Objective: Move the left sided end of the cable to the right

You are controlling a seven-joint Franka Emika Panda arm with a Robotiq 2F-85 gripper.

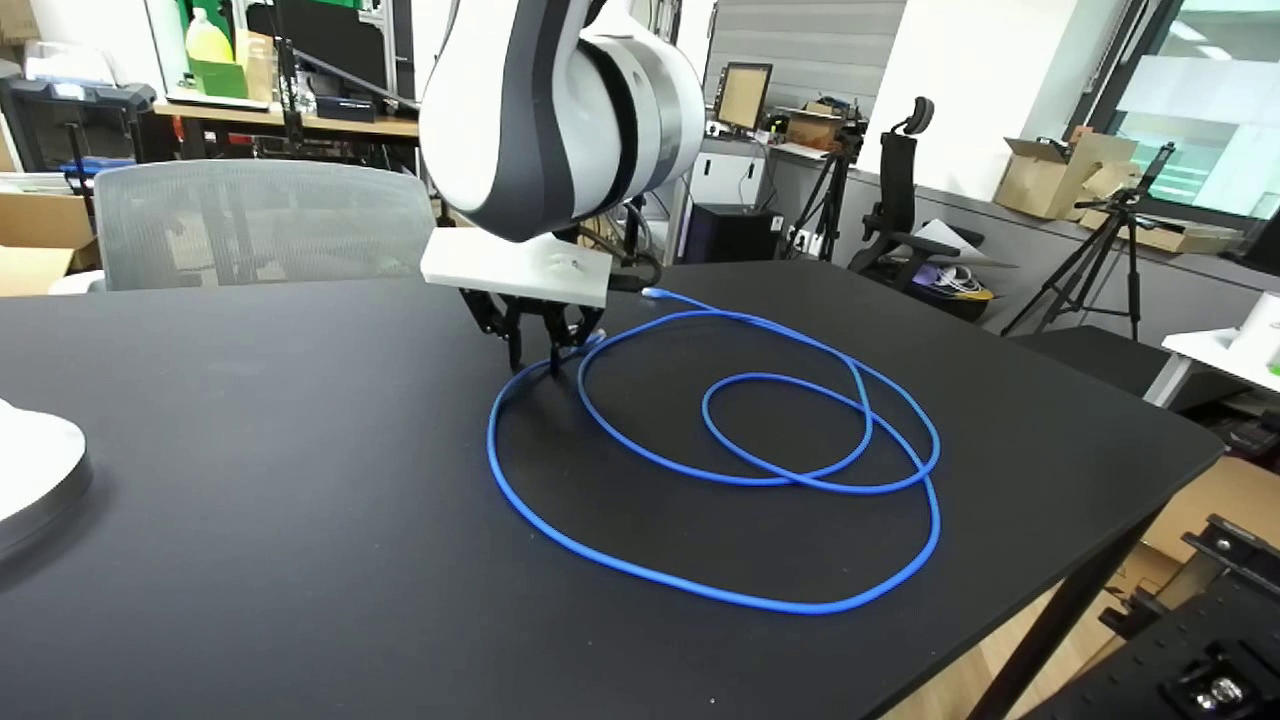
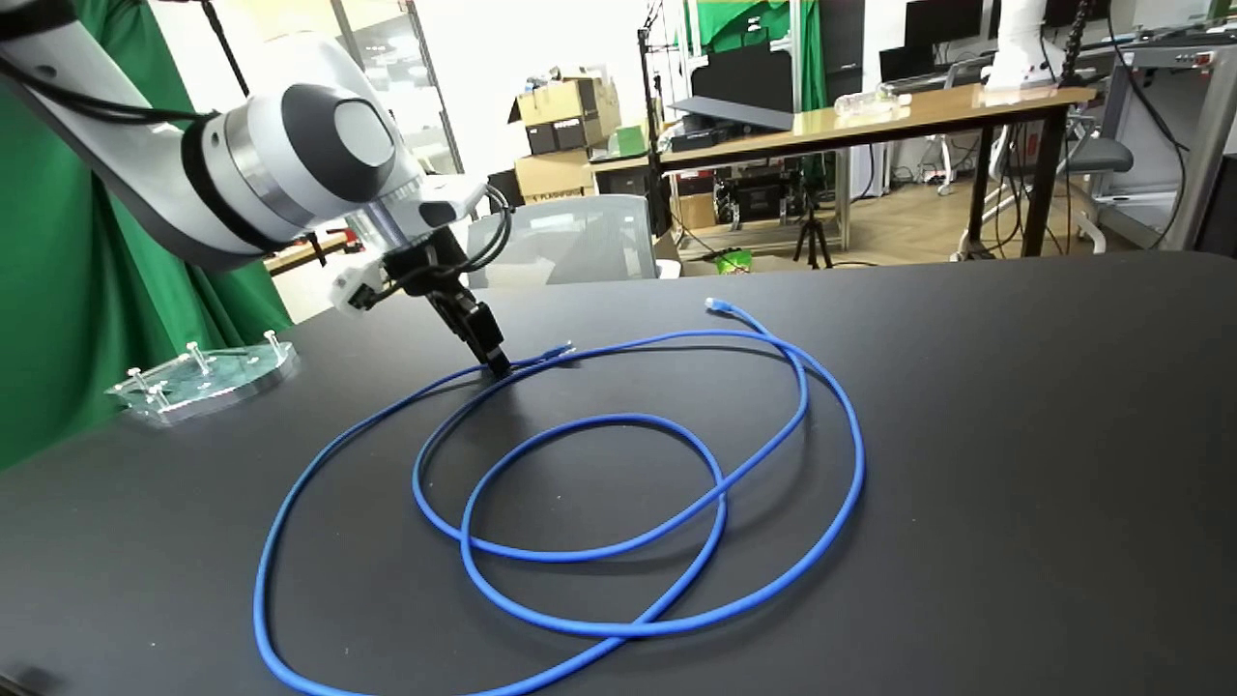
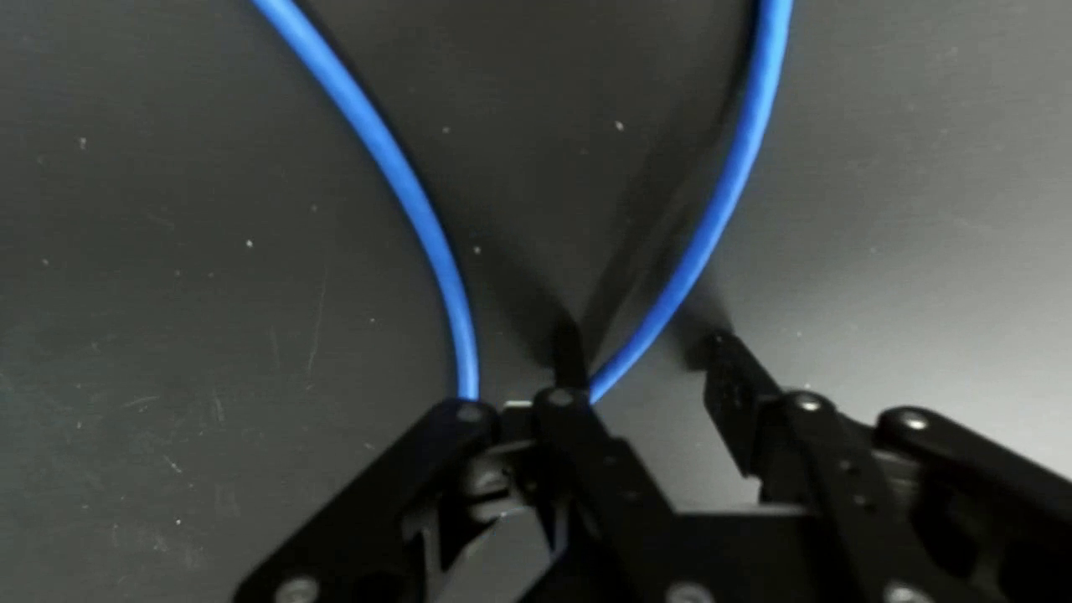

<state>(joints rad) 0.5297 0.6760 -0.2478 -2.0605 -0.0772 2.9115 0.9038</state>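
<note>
The bright blue cable (image 1: 800,607) lies in large loose overlapping loops on the black table, also in an exterior view (image 2: 259,599). Its left plug end (image 1: 597,338) lies beside the gripper and shows in an exterior view (image 2: 565,348). The second plug end (image 1: 655,293) lies farther right, also in an exterior view (image 2: 715,305). My gripper (image 1: 535,366) points down with its fingertips close to the table, by the left end. In the wrist view the gripper (image 3: 645,339) is open. One cable strand (image 3: 720,209) runs between its fingers, near the left finger; another strand (image 3: 419,201) passes outside it.
A white rounded object (image 1: 40,470) stands at the table's left in an exterior view. A clear plate with upright bolts (image 2: 208,382) lies on the table by the arm. A grey mesh chair (image 1: 265,225) stands behind the table (image 1: 300,560).
</note>
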